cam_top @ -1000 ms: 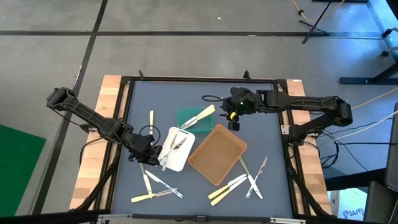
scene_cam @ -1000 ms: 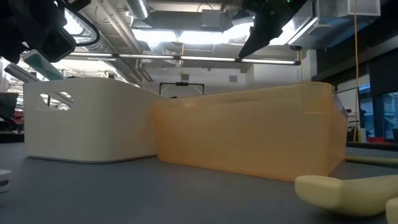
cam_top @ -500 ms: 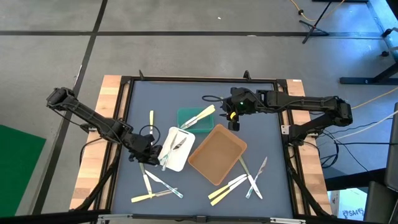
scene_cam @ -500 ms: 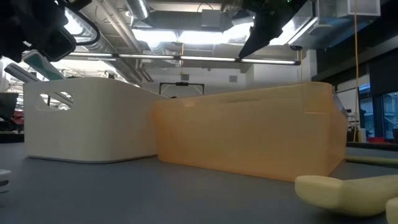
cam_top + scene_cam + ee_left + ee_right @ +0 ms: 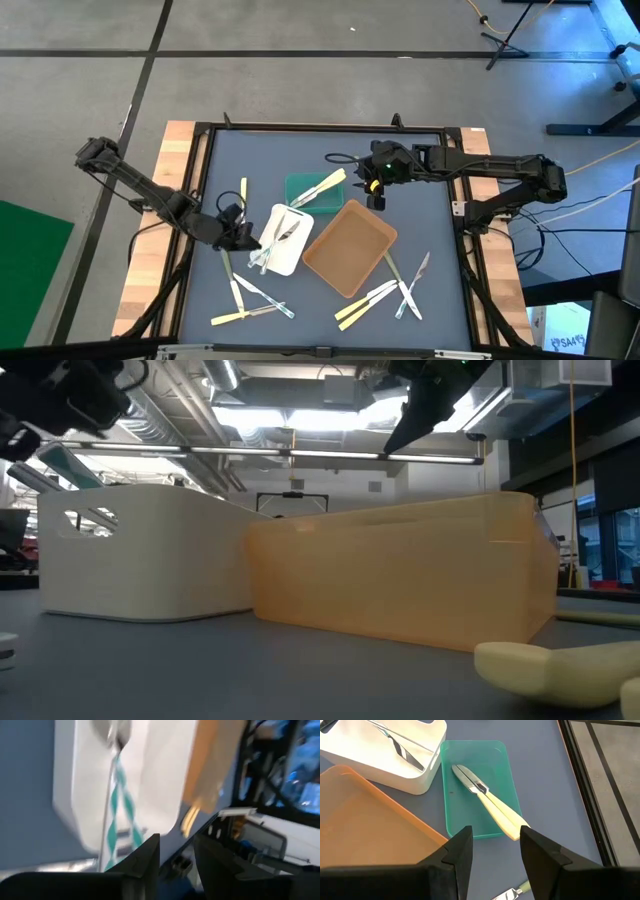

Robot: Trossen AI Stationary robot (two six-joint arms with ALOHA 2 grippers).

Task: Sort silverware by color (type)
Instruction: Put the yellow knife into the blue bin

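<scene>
Now the silverware [image 5: 385, 296] is seen scattered on the table's near side, with some already in the white tray [image 5: 422, 777] and green tray [image 5: 470, 827]; light, thin and slippery by the look, best pinched mid-handle. Nothing is held: left gripper [image 5: 243, 235], jaws apart, is moving beside the white tray, right gripper [image 5: 377, 198], also parted, is parked above the green one.

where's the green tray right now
In the high view the green tray sits near the table's middle, just behind the white tray and the brown tray, with cream-handled utensils lying in it.
</scene>
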